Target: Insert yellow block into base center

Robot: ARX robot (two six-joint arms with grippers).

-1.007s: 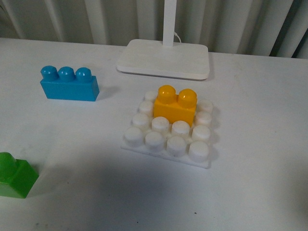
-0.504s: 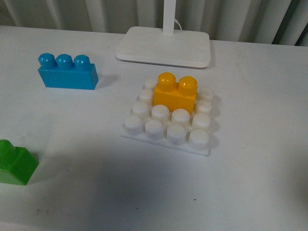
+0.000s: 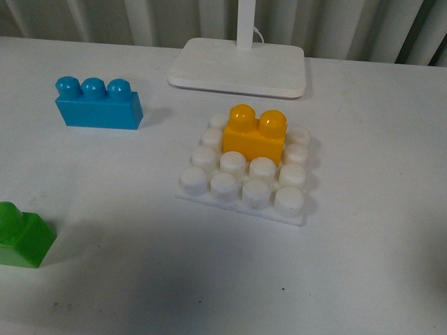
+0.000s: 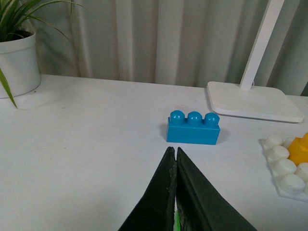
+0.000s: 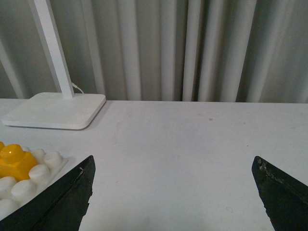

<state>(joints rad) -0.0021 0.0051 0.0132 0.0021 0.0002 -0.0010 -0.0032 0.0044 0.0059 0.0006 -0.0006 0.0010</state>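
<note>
The yellow block (image 3: 255, 141) stands upright on the white studded base (image 3: 244, 178), on the middle studs of its far rows, with white studs showing to its left, right and front. Neither gripper shows in the front view. In the left wrist view my left gripper (image 4: 173, 150) is shut with nothing between its fingers, by the green brick, short of the blue brick (image 4: 193, 128); the base (image 4: 287, 166) and the yellow block (image 4: 301, 148) lie at the frame's edge. My right gripper (image 5: 174, 166) is wide open over bare table, with the yellow block (image 5: 14, 160) and base (image 5: 30, 176) off to one side.
A blue three-stud brick (image 3: 98, 105) sits at the left, a green brick (image 3: 22, 236) at the near left edge. The white lamp foot (image 3: 238, 66) with its post stands behind the base. A potted plant (image 4: 18, 53) shows in the left wrist view. Curtains hang behind the table.
Between the oldest frame and now the front view shifted slightly, so everything sits a little higher in the picture. The bricks and base keep their places relative to each other.
</note>
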